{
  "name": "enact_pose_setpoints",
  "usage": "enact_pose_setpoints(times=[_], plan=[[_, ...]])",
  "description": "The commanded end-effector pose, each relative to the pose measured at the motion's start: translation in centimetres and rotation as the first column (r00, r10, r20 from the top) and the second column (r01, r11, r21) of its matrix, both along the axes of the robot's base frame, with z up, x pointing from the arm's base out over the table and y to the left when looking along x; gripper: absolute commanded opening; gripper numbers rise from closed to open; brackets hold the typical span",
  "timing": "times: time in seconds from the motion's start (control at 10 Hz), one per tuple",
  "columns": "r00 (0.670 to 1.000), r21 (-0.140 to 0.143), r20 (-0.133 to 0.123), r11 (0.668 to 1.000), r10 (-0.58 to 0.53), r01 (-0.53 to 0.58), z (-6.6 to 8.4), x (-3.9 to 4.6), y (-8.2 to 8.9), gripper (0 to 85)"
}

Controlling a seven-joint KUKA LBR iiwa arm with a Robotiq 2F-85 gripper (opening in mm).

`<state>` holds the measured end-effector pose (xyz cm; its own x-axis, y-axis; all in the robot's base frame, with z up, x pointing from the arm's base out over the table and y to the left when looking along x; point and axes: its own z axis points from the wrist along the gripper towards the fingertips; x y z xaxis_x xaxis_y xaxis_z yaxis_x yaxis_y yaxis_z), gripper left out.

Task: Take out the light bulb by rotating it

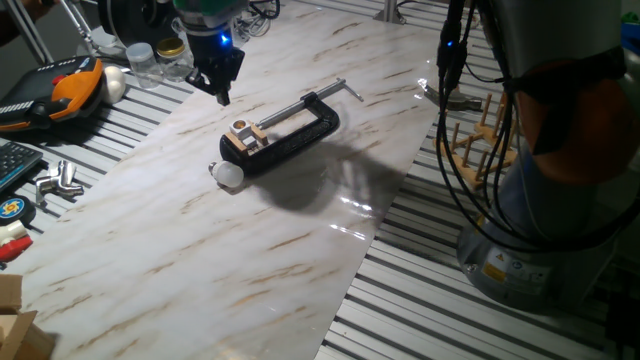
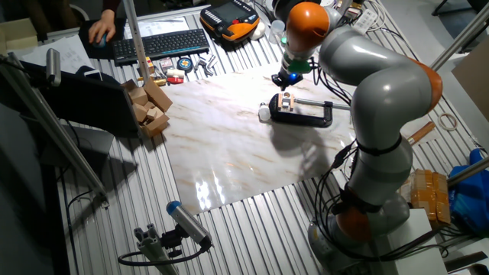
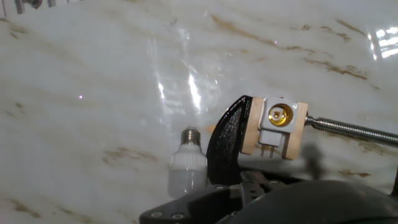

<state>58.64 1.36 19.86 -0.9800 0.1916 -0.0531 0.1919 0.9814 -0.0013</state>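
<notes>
Light bulb lies on the marble, outside the jaws

Legible text, labels, brands, numbers: none in any view.

- Robot base: yellow sticker, print too small to read.
- Round blue-and-yellow badge at table edge: marking blurred, unreadable.
- Keyboard: key legends not resolvable.
- Papers beside keyboard: print indistinct.

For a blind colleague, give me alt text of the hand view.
A small white light bulb lies loose on the marble tabletop, screw base pointing to the top of the picture, beside a black C-clamp. The clamp holds an empty white socket between two wooden blocks.
</notes>
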Motion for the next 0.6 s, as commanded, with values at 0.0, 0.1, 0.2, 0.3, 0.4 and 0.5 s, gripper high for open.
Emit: enact_pose_setpoints(times=[0.0,0.1,0.2,0.3,0.4,0.5], plan=[[1.0,-0.002,-0.001,1.0,0.002,-0.002,0.1,-0.75,0.0,0.0],[1.0,-0.006,0.007,1.0,0.007,-0.007,-0.1,-1.77,0.0,0.0],[1.0,0.004,0.01,1.0,0.007,-0.007,-0.6,-2.46,-0.1,0.0],[1.0,0.031,0.009,0.999,0.01,-0.01,-1.1,-3.07,-0.3,0.0],[1.0,0.036,0.002,0.999,0.005,-0.005,-1.0,-3.35,-0.1,0.0],[1.0,0.035,-0.001,0.999,0.002,-0.002,-0.8,-3.69,0.1,0.0]])
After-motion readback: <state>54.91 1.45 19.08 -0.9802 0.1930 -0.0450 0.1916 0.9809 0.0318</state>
